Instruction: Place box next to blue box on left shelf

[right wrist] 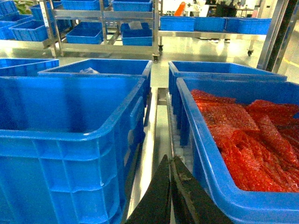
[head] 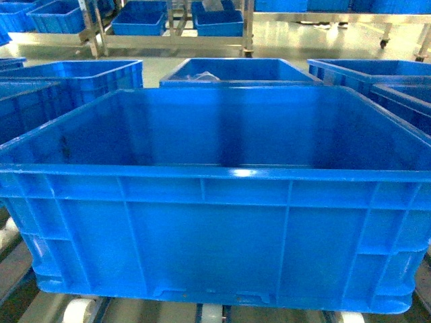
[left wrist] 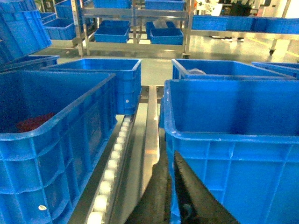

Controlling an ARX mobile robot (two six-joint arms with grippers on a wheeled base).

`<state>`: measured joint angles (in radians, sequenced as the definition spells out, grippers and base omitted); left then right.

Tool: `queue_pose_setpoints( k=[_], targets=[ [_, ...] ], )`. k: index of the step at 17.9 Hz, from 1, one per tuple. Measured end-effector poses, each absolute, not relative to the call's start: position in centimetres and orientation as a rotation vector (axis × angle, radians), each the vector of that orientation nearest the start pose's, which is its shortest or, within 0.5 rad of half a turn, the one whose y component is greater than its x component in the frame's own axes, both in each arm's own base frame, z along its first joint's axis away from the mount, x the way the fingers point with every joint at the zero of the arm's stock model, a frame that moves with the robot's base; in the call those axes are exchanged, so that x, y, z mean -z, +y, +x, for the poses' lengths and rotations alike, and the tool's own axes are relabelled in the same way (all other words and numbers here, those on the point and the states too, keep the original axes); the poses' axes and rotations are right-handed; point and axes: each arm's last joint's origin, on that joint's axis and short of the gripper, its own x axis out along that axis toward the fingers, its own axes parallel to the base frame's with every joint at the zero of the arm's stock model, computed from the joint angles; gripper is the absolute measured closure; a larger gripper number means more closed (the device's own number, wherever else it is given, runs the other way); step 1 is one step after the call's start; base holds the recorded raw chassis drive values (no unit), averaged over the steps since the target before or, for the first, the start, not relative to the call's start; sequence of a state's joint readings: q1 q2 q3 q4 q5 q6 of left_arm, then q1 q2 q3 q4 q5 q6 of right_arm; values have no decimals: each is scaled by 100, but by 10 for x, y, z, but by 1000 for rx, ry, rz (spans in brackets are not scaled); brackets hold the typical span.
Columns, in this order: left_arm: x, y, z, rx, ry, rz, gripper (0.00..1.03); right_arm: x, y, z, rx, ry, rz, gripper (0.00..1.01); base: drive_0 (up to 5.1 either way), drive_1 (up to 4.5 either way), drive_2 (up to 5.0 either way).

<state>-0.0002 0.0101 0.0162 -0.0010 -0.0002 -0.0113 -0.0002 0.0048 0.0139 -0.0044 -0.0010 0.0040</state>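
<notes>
Box [head: 209, 202] sits on roller shelf [left wrist: 112, 168], at near edge. Left hand [left wrist: 175, 196] and right hand [right wrist: 170, 193] flank its sides; grip state cannot tell. Neighbour box [left wrist: 51, 140] just beside left. Advise: square push along rollers, equal pressure, maintain gap.

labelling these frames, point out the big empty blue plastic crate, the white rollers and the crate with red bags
Big empty bright-blue plastic crate [head: 209, 235]: head view, near outer wall.
Row of small white plastic rollers [left wrist: 112, 165]: left wrist view, a mid-row roller.
Blue plastic crate of red bags [right wrist: 205, 154]: right wrist view, left rim.
</notes>
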Motion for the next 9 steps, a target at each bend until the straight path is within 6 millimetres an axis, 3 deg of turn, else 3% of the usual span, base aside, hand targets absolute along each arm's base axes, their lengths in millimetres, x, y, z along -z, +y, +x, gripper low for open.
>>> queue_pose_setpoints(
  k=[2,3,9],
  targets=[
    [-167,0,97,0,2,-11,92,-167,0,97,0,-4,3,96,0,0,0],
    [-168,0,97,0,0,-11,85,-167,0,97,0,-4,3,87,0,0,0],
    [-168,0,97,0,1,-11,8,-167,0,97,0,-4,3,11,0,0,0]
  ],
)
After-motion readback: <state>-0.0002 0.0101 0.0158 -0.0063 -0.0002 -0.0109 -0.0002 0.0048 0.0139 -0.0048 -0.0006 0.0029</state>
